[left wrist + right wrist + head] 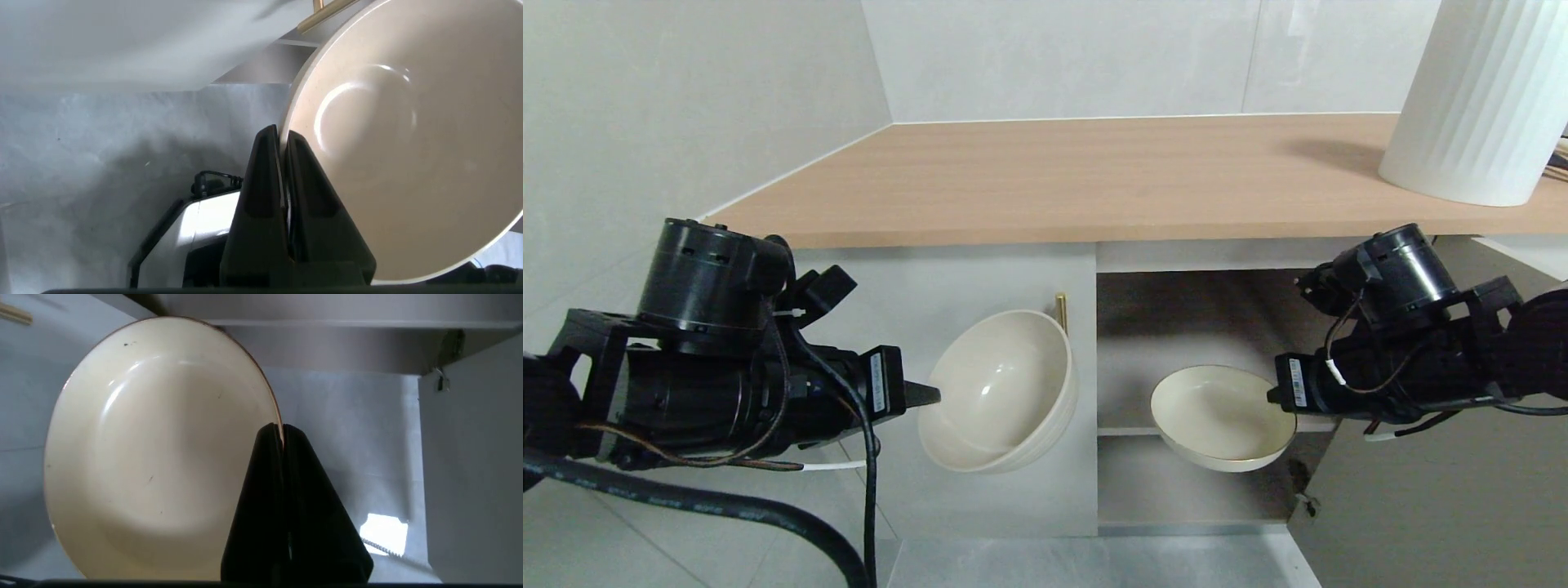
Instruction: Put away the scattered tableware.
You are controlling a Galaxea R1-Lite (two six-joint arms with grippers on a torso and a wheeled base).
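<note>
My left gripper (931,395) is shut on the rim of a deep cream bowl (1001,390), held tilted in the air in front of the closed left cabinet door. In the left wrist view the fingers (284,149) pinch the bowl (409,139) at its edge. My right gripper (1272,397) is shut on the rim of a shallow cream plate with a thin gold edge (1221,416), held in front of the open cabinet compartment. In the right wrist view the gripper (282,434) clamps the plate (155,449) at its rim.
A wooden countertop (1094,175) runs above the cabinet, with a tall white ribbed container (1478,98) at its right end. The open compartment (1192,327) has a shelf inside. Its door (1429,506) swings out at the right. A brass handle (1061,310) sits on the closed door.
</note>
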